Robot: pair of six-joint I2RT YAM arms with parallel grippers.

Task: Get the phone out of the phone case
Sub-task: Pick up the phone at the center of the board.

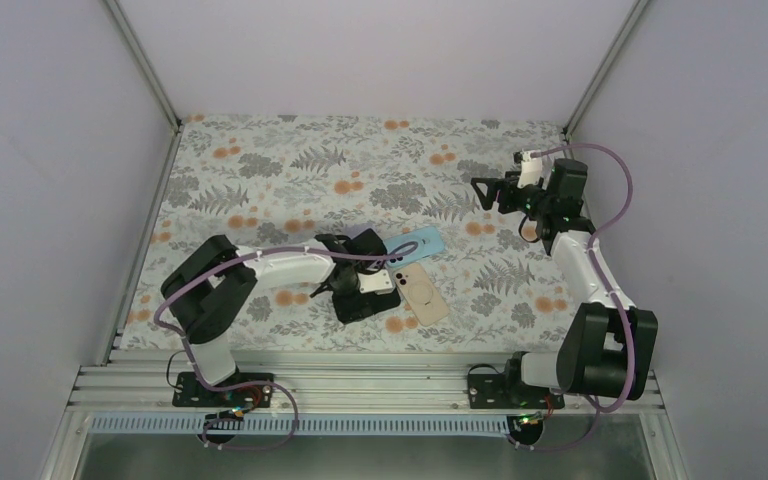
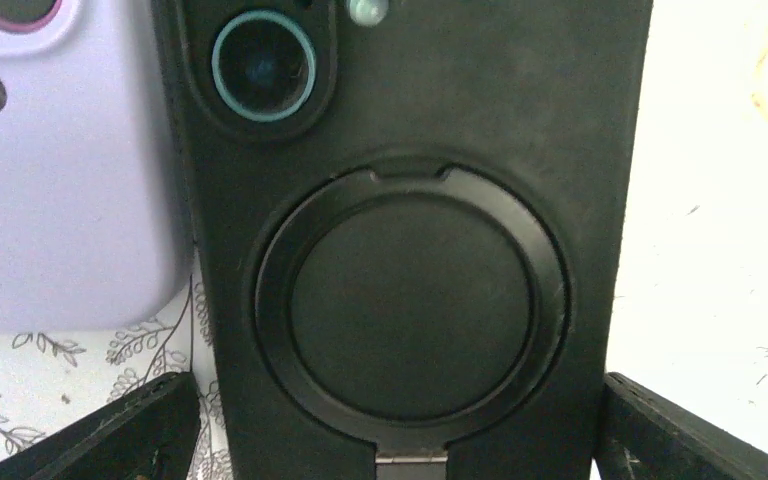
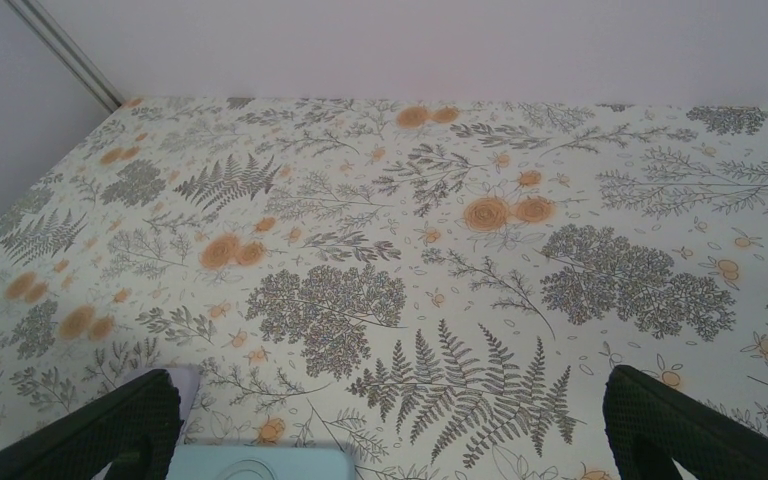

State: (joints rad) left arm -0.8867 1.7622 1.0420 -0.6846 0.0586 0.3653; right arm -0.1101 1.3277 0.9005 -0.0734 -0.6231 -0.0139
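A black phone case with a round ring on its back fills the left wrist view; a phone's lens with a teal rim shows through its camera cut-out. It lies flat on the table's middle. My left gripper is low over it, open, with one finger on each long side of its lower end; the right finger sits close against the edge. From above, that gripper covers the case's middle. My right gripper is open and empty, raised at the back right.
A lavender case lies just behind the black one. A beige case lies to its right and a light blue case behind that, also at the bottom of the right wrist view. White walls enclose the floral table.
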